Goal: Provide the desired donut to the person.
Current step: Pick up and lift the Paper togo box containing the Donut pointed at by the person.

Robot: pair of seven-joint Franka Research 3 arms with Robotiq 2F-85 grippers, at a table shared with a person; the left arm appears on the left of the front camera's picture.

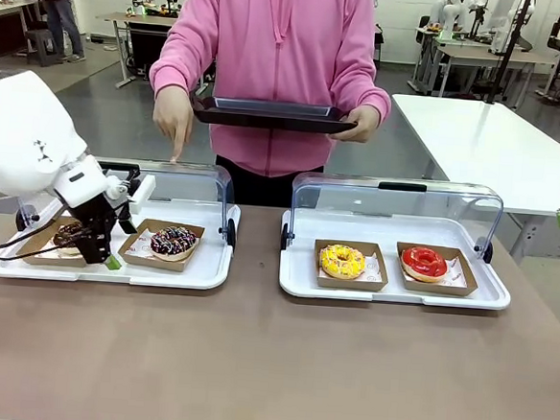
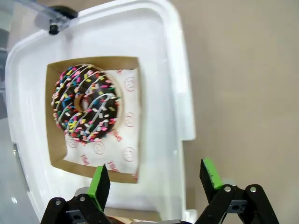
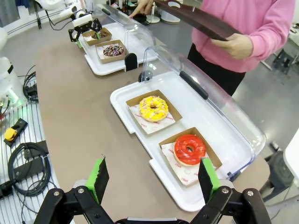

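The person in a pink hoodie stands across the table, holding a dark tray in one hand. Their other hand points a finger down at the left white tray. That tray holds a chocolate donut with coloured sprinkles and a darker chocolate donut, each in a cardboard box. My left gripper hangs open low over this tray, between the two boxes, partly hiding the darker donut. My right gripper is open and empty above the table's right end.
The right white tray carries a yellow donut and a red-glazed donut in boxes. Both trays have clear lids tipped up at the back. Cables lie off the table's edge. The near table is bare brown.
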